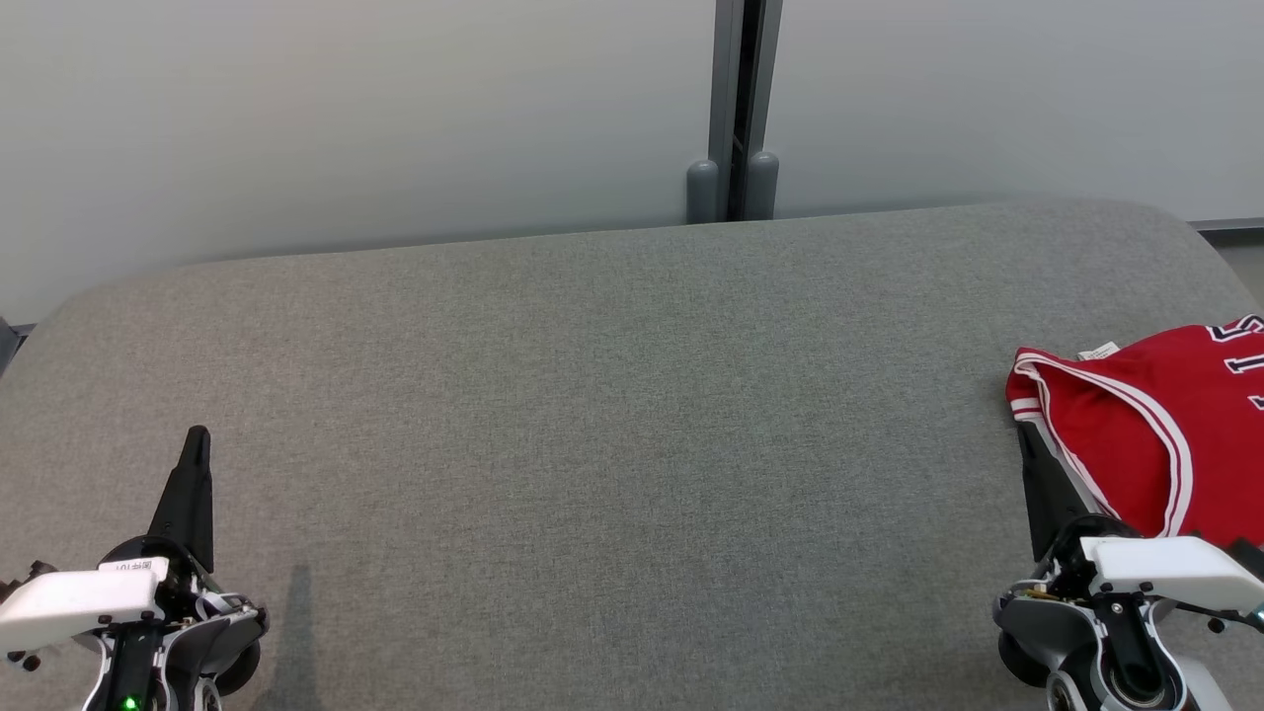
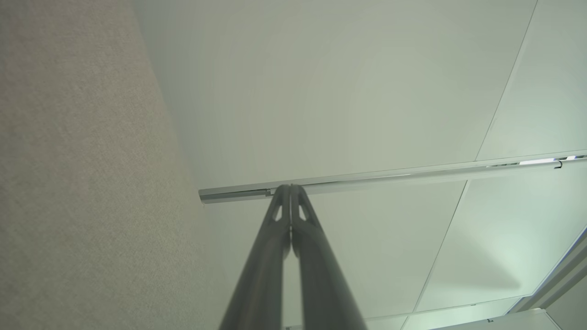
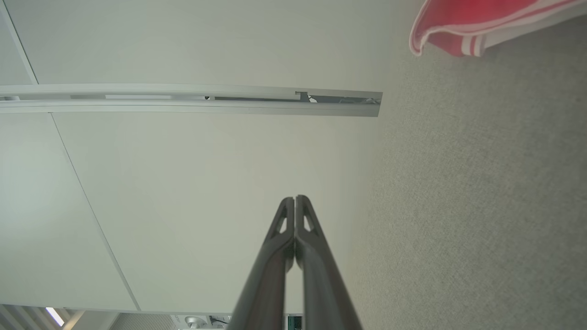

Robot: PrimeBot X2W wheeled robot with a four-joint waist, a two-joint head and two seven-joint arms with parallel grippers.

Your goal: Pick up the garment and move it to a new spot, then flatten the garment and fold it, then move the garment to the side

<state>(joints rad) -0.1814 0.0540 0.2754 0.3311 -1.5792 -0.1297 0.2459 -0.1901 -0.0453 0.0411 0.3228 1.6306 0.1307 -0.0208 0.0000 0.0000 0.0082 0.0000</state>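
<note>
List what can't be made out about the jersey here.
1. Head view: the picture's right edge cuts off the jersey, so its full shape and number are unknown.
2. Head view: the right tool and its wrist hide the jersey's near part.
3. Right wrist view: the top edge cuts the jersey, leaving one blurred corner.

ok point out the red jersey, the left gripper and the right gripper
red jersey (image 1: 1200,390): head view, on the red body fabric beside the white trim
left gripper (image 1: 198,436): head view, at the tip of its shut dark fingers
right gripper (image 3: 295,200): right wrist view, where the two shut fingertips meet
</note>
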